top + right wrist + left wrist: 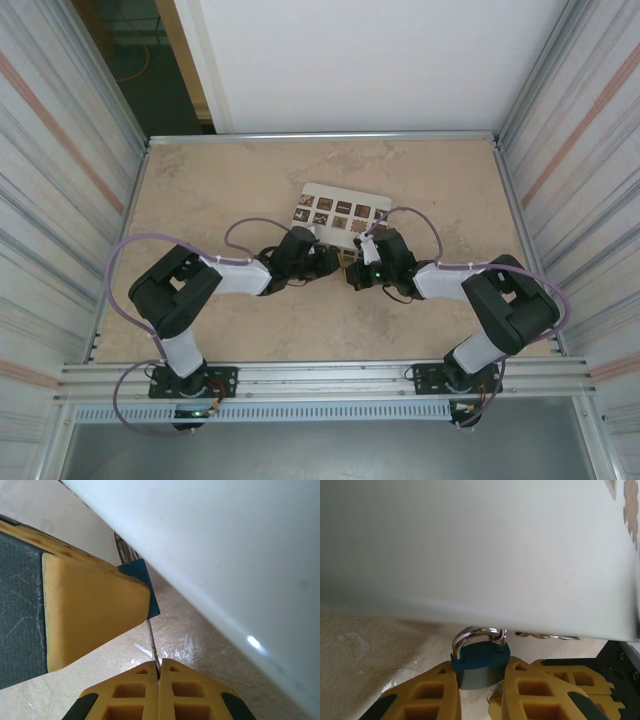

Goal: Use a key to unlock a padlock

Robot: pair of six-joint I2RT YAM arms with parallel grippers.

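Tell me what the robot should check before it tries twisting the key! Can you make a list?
1. Left gripper grips the padlock: ok, the blue body sits pinched between the yellow fingers.
2. Right gripper grips the key: ok, its fingers are shut on the thin metal strip.
3. Key meets the padlock: ok, its tip reaches the blue body. How deep it goes: cannot tell.
4. Metal loop popped open: not ok, both ends look seated.
5. Room to twist: cannot tell, the white box sits very close to the padlock.
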